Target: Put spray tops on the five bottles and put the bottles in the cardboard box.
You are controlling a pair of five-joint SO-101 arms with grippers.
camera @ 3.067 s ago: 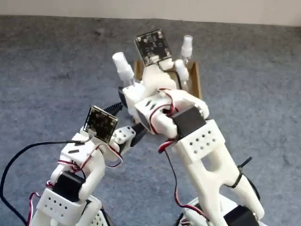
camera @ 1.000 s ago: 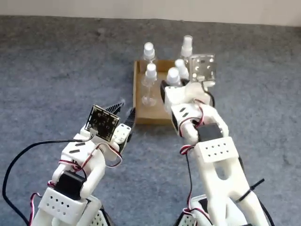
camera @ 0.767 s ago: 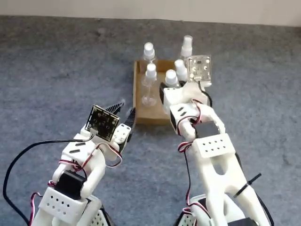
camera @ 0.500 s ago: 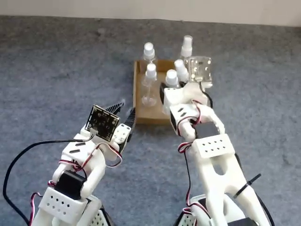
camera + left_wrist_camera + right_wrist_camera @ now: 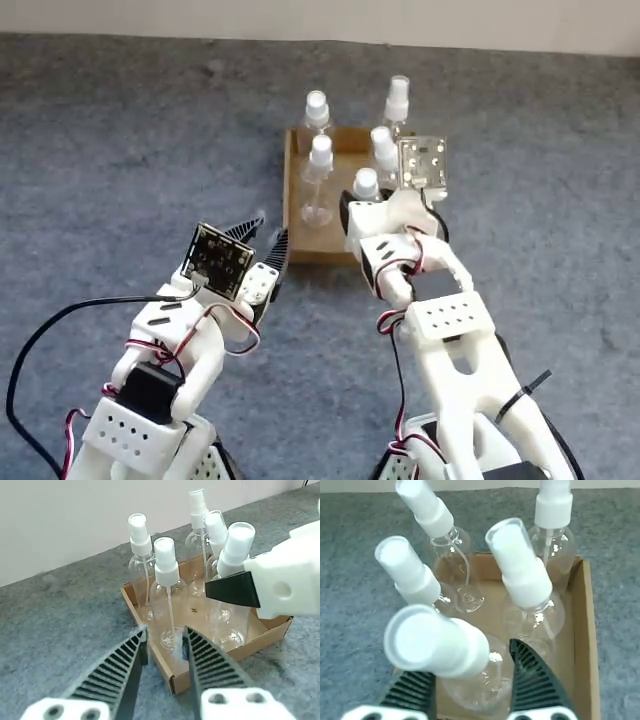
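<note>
A shallow cardboard box lies on the grey carpet with several clear bottles standing in it, each with a white spray top, such as one at the left and one at the right. My right gripper is at the box's near right corner, shut on a tilted bottle whose cap leans toward the camera. This bottle's base rests inside the box. My left gripper hovers just short of the box's near left corner, mostly shut and holding nothing.
Grey carpet surrounds the box on all sides. A pale wall runs behind the far edge. Both arm bases sit at the near edge, with a black cable trailing left.
My right arm carried the bottle from above the box down into its near right corner, then drew back slightly toward the near edge. My left arm stayed where it was.
</note>
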